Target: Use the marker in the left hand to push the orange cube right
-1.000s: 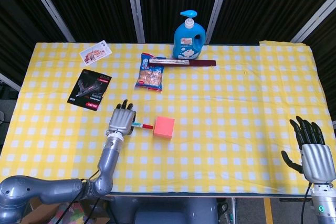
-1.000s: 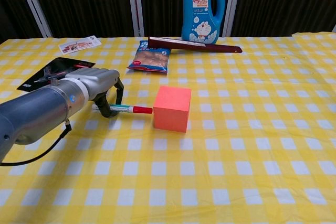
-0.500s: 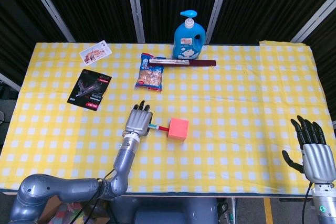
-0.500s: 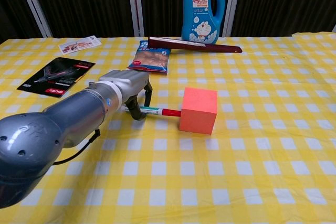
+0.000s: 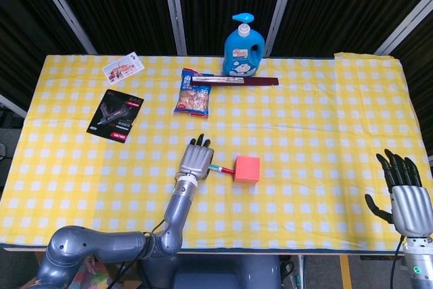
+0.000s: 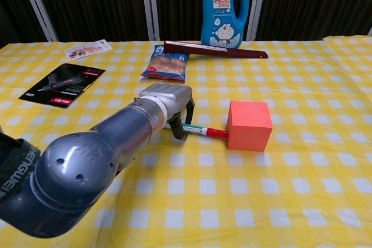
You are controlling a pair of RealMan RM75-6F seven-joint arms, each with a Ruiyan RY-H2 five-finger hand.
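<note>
Head view: left hand [image 5: 197, 160] at lower centre of frame, grasping the marker [image 5: 220, 168], which points right with its red tip touching the left face of the orange cube [image 5: 247, 169]. Cube sits just right of centre, lower half of the yellow checked tablecloth [image 5: 318, 120]. A second ago hand and cube were both further left; the whole set has slid right across several checks, so the push is working and contact is kept. Right hand [image 5: 406, 196] at lower right corner, fingers spread, holding nothing, barely moved. Along the top: blue bottle [image 5: 243, 46], snack bag [image 5: 192, 93], dark flat stick [image 5: 235, 81], black booklet [image 5: 115, 116] and a small card [image 5: 123, 69] at upper left, none shifted.

Chest view: left forearm fills the lower left, hand [image 6: 168, 100] mid-frame curled round the marker [image 6: 197, 130], cap end against the cube [image 6: 250, 125], now right of centre. Earlier it stood near the centre. Cube looks square-on, not twisted. Judgement: task largely done; a bit more rightward travel is possible, with a risk of the tip slipping off the face.
</note>
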